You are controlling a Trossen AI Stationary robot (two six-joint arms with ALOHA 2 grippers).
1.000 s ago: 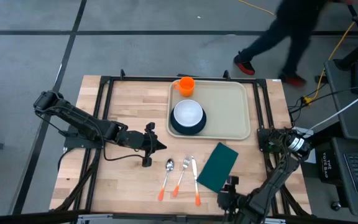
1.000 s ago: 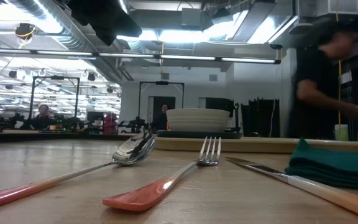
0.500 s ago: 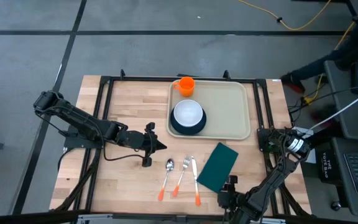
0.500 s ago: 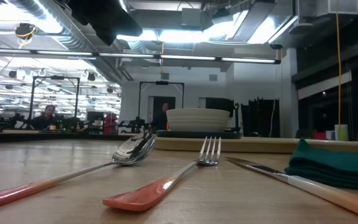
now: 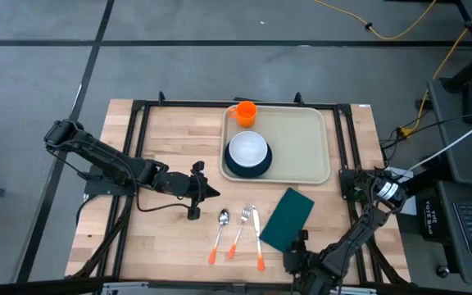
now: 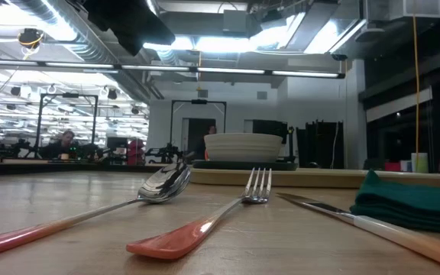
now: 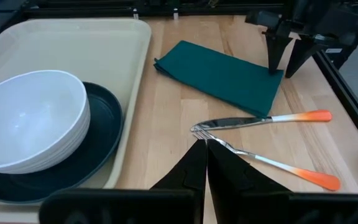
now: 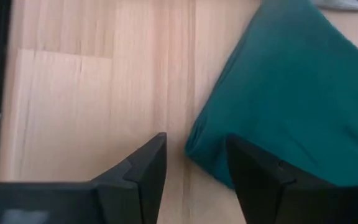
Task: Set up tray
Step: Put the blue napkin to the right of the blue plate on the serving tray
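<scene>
Napkin (image 5: 286,219) beside cutlery (image 5: 238,233); right gripper (image 8: 191,168) open at napkin corner.

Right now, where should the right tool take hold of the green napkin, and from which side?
Grip the napkin at its near corner edge, where the open right tool already straddles it. Come from above: it lies flat on the table, so only an edge offers a pinch.

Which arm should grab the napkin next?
Right, probably. The right gripper hangs open at the green napkin's near corner. The left gripper is shut, left of the spoon, with the cutlery between it and the napkin.
</scene>
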